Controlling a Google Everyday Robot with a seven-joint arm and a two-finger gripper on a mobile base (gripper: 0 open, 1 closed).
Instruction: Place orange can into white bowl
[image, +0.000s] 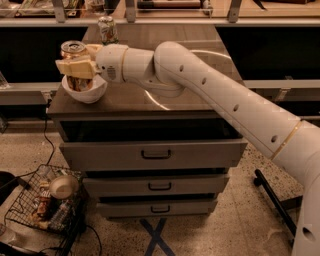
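Note:
My gripper (75, 66) is at the front left corner of the cabinet top, opening around the orange can (75, 50). The can stands upright with its silver top showing above the fingers and its lower end (78, 84) down inside the white bowl (89, 91). The bowl sits on the cabinet top near the left edge, directly under the gripper. Whether the can touches the bowl's bottom is hidden by the rim.
A white-and-green can (107, 29) stands at the back of the brown cabinet top (200, 100). Three drawers are below. A wire basket (30, 210) holding a tan bowl (63, 186) and clutter sits on the floor at the left.

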